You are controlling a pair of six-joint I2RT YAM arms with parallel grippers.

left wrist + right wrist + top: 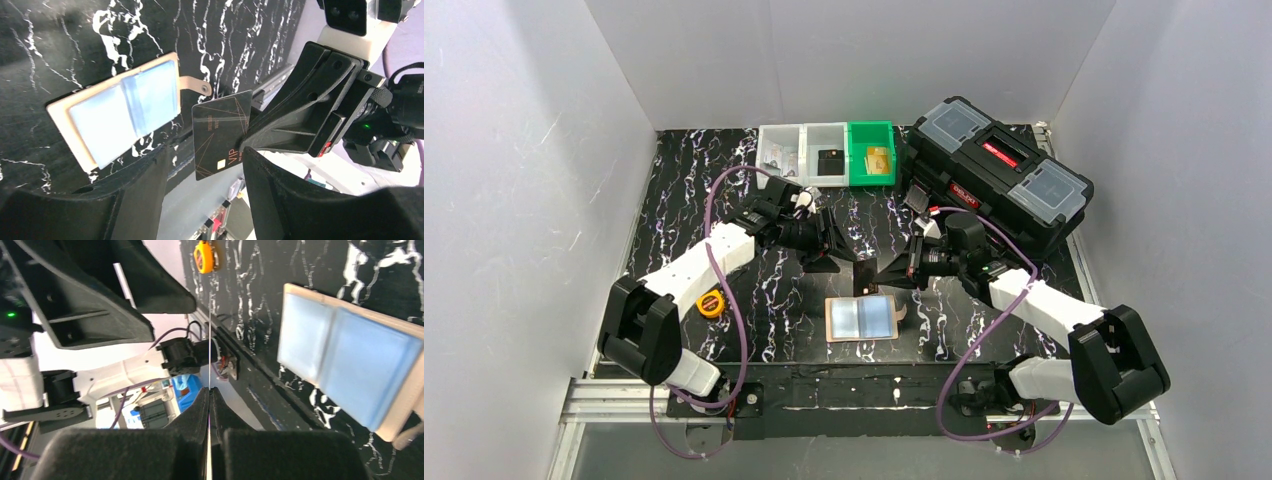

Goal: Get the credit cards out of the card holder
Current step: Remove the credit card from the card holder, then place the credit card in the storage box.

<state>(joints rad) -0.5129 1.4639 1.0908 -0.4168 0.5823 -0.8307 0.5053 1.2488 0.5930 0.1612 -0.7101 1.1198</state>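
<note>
1. Top view: card holder [861,318] lying open on table [784,300], pale blue plastic sleeves showing inside; dark card [865,272] in the air just behind it, between left gripper [842,252] and right gripper [889,272]; risk of the card falling mid-handover if neither gripper has firm hold.
2. Left wrist view: own jaws standing apart on either side of the dark card, apparently not touching it; right gripper pinching one edge only; shallow bite, so a knock from a closing finger could swivel the card or strip it out.
3. Right wrist view: jaws closed on the dark card, seen edge-on as a thin line; card holder flat on the table, unrestrained; likely to slide if the pale blue sleeves get pulled.
</note>
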